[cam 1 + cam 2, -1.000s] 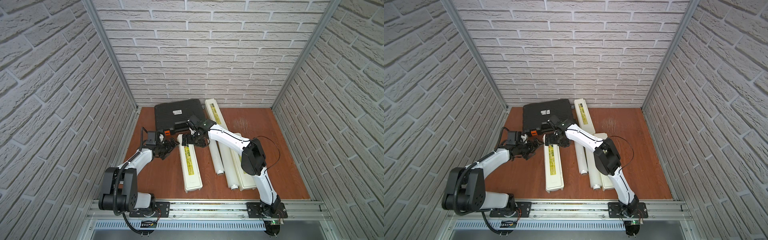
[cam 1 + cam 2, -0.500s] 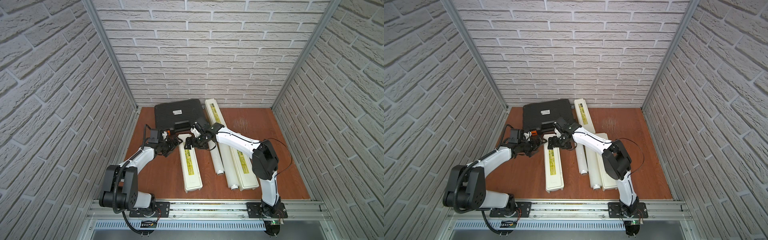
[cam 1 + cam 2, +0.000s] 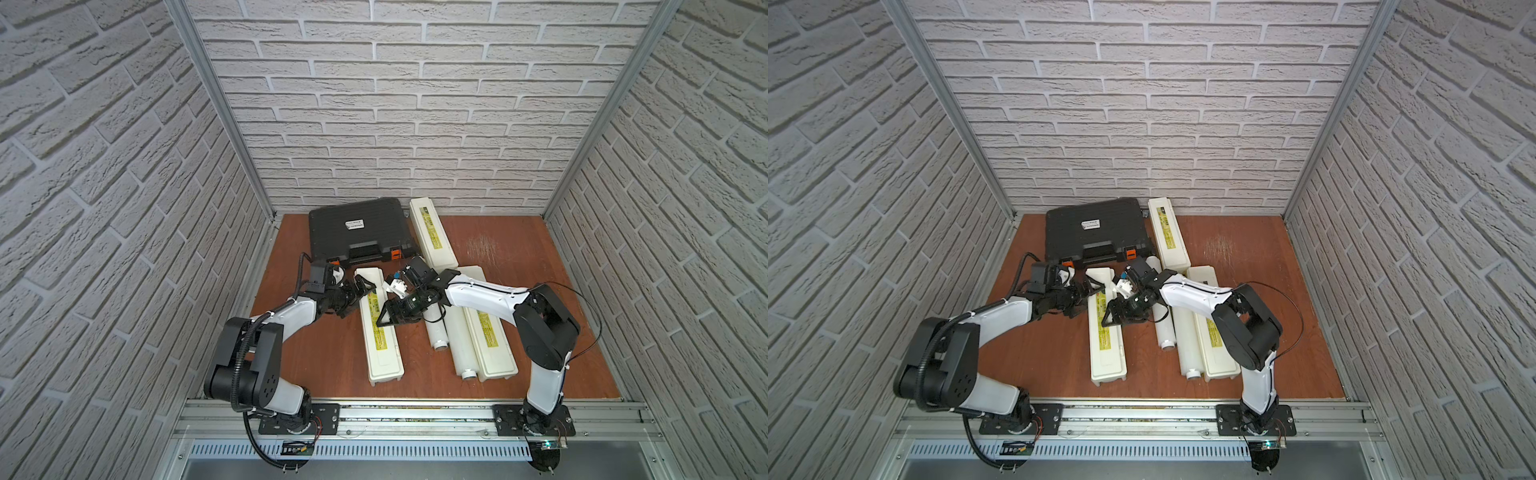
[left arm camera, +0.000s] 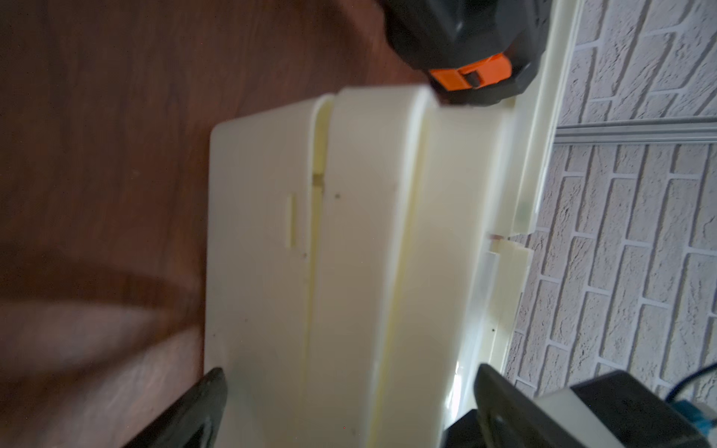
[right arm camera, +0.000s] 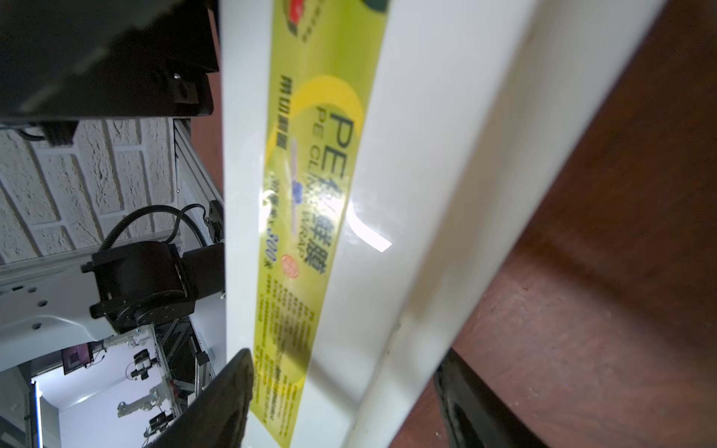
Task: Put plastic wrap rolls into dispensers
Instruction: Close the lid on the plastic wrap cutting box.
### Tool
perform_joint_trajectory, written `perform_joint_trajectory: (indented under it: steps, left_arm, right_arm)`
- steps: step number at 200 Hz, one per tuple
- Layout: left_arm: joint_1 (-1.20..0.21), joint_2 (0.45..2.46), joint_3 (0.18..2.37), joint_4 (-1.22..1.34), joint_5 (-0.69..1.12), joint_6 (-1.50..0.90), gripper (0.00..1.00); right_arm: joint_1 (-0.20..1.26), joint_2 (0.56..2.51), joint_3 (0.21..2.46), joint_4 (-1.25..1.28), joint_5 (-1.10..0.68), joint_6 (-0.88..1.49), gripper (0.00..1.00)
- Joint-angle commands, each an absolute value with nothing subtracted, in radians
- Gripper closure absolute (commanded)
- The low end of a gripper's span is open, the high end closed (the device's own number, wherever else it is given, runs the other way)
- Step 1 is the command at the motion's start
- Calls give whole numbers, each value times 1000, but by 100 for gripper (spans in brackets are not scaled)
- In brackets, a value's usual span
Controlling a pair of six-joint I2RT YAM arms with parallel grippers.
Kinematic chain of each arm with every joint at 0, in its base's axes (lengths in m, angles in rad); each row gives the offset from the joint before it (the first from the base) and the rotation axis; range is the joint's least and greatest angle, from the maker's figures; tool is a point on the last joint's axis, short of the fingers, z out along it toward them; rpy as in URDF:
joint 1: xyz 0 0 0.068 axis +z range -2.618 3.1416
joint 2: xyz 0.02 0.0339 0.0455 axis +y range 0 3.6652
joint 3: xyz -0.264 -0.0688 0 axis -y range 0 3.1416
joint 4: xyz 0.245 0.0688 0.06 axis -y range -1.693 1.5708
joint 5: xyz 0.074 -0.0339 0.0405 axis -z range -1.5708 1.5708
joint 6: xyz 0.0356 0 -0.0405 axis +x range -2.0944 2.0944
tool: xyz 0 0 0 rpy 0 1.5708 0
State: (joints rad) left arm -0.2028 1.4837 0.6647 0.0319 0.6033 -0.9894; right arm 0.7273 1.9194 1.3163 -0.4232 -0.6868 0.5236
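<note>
Three cream dispensers lie on the brown table with lids down: a left one [image 3: 380, 332] [image 3: 1105, 332], a back one [image 3: 432, 235] and a right one [image 3: 488, 332]. Two white plastic wrap rolls [image 3: 435, 332] [image 3: 462, 347] lie between the left and right dispensers. My left gripper [image 3: 362, 289] [image 4: 347, 388] is open and straddles the left dispenser's [image 4: 271, 232] far end. My right gripper [image 3: 392, 322] [image 5: 345, 368] straddles the middle of that dispenser [image 5: 407, 155], across its yellow-green label [image 5: 310, 174]. Its jaws stand close on both sides, with a sliver of table showing beside one finger.
A black case [image 3: 357, 226] with orange latches [image 4: 471, 73] stands at the back, just behind the left dispenser's far end. My right arm reaches over the two rolls. Brick walls close in three sides, and a metal rail [image 3: 415, 415] runs along the front edge.
My right gripper has slid along the left dispenser from its far end toward the middle, and its jaws have narrowed. My left gripper has shifted right onto the dispenser's far end.
</note>
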Motion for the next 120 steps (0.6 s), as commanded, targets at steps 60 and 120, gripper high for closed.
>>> perform_joint_trajectory:
  steps: [60,120]
  left_arm:
    - [-262,1510,611,117,600,-1013,8]
    - [-236,1382,665,-184,449,-851,5]
  right_arm:
    - [764,2011,1345,-354,-689,529,47]
    - [751,2037,1347,-336,-639,594,46]
